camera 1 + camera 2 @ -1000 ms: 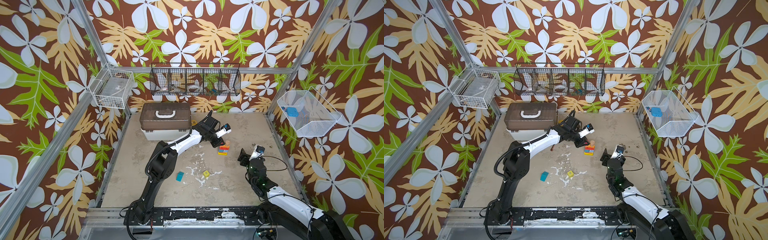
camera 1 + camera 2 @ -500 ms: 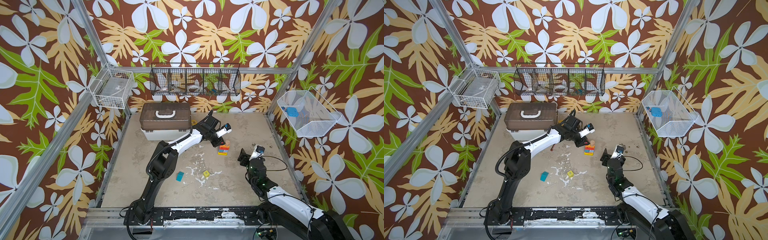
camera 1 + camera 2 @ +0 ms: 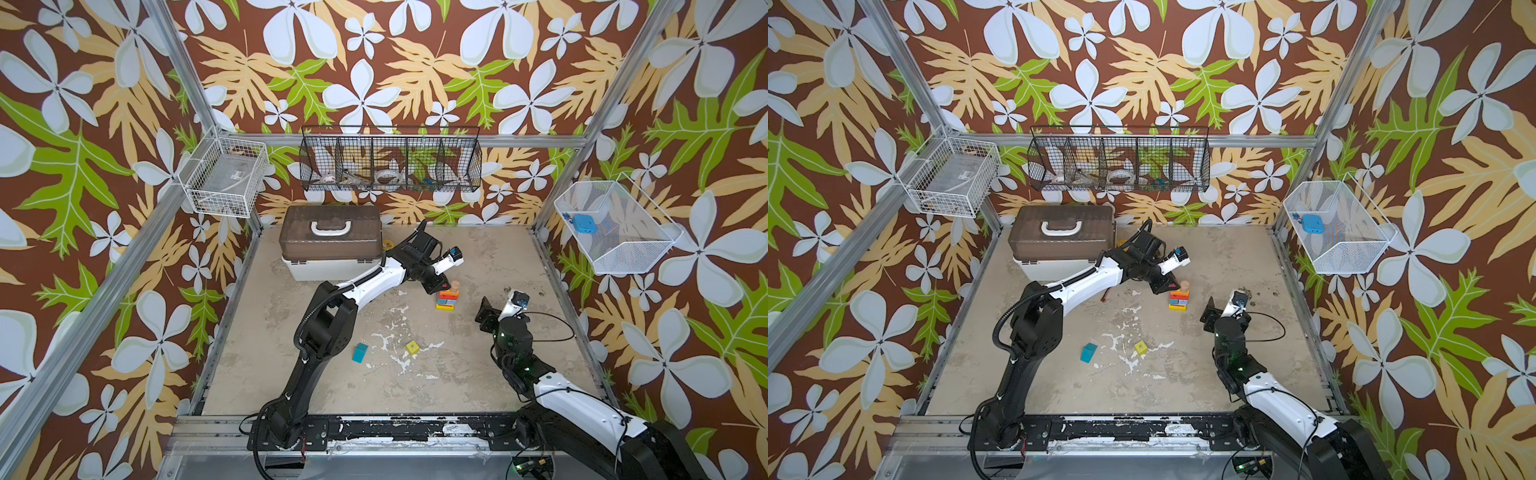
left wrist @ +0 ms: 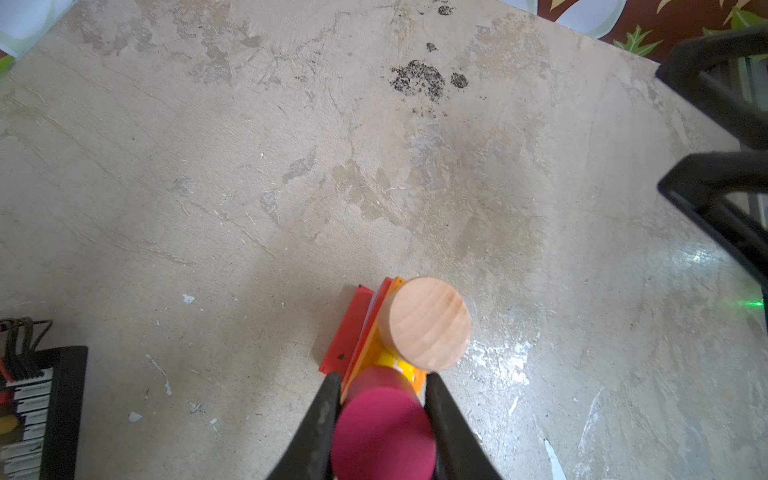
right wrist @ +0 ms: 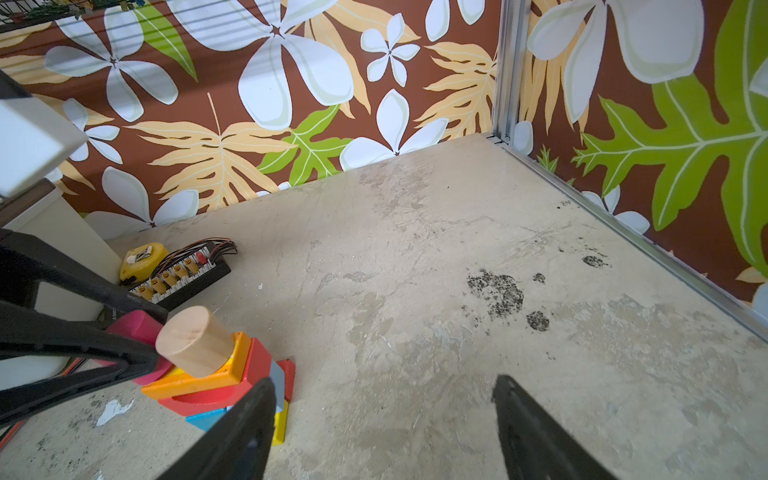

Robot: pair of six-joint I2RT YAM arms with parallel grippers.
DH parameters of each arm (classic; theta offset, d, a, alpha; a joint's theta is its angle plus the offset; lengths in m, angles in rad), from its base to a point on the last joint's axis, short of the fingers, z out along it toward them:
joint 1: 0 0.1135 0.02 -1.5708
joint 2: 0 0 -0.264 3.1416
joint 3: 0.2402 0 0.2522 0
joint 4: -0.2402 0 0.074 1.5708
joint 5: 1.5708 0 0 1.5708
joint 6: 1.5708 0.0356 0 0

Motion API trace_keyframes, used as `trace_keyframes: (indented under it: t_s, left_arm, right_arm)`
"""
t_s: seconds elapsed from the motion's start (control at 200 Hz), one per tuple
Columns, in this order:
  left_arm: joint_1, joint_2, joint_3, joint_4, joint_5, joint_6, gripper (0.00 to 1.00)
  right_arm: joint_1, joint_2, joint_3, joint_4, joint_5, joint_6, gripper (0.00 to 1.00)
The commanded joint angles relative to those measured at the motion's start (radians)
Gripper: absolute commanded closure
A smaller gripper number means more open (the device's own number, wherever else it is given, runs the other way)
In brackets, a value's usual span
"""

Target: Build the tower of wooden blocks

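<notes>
The tower [image 3: 446, 298] [image 3: 1178, 300] stands mid-table: a yellow base, then blue, red and orange layers. A tan cylinder [image 4: 430, 323] [image 5: 194, 340] stands upright on its top. My left gripper [image 3: 440, 286] [image 4: 382, 380] is shut on a pink cylinder [image 4: 382, 432] [image 5: 135, 328], held over the tower's top left beside the tan one. Whether the pink cylinder rests on the orange block I cannot tell. My right gripper [image 3: 494, 308] [image 5: 384, 381] stands open and empty just right of the tower. A teal block [image 3: 360, 352] and a yellow cube [image 3: 412, 347] lie loose nearer the front.
A brown-lidded white case [image 3: 330, 237] stands at the back left. A black connector board [image 5: 183, 276] and a yellow tape measure [image 5: 143, 255] lie beside it, behind the tower. Wire baskets [image 3: 390, 164] hang on the walls.
</notes>
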Motion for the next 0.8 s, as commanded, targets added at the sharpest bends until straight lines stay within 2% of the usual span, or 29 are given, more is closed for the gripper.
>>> trace_keyframes:
  t_s: [0.0, 0.45, 0.796]
  left_arm:
    - [-0.001, 0.006, 0.008, -0.010, 0.008, 0.008, 0.95]
    - [-0.003, 0.026, 0.027, -0.015, 0.001, 0.000, 0.94]
    - [-0.003, 0.024, 0.031, -0.019, -0.007, -0.001, 0.86]
  right_arm:
    - [0.000, 0.001, 0.009, 0.014, 0.001, -0.004, 0.18]
    - [0.000, 0.002, 0.009, 0.014, 0.000, -0.004, 0.18]
    - [0.000, 0.003, 0.009, 0.014, 0.000, -0.004, 0.18]
